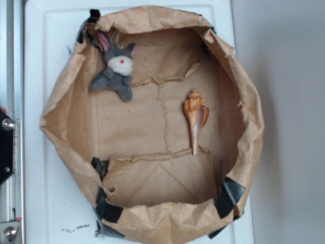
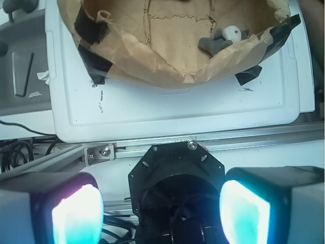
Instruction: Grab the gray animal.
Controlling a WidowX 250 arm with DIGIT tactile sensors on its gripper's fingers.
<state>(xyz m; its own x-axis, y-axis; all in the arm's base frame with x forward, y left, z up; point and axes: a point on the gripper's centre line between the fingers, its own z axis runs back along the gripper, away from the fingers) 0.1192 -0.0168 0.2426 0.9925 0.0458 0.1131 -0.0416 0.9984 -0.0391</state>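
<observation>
We see gray animal lying in paper bag, upper-left corner in exterior view, ears toward rim, body slanting down-left. Seashell well apart, right of middle. Pincer outside bag over rail, pads wide apart, holding nothing. In wrist view, toy lies ahead, slightly right, beyond near bag wall. We judge reach over rim needed.
</observation>
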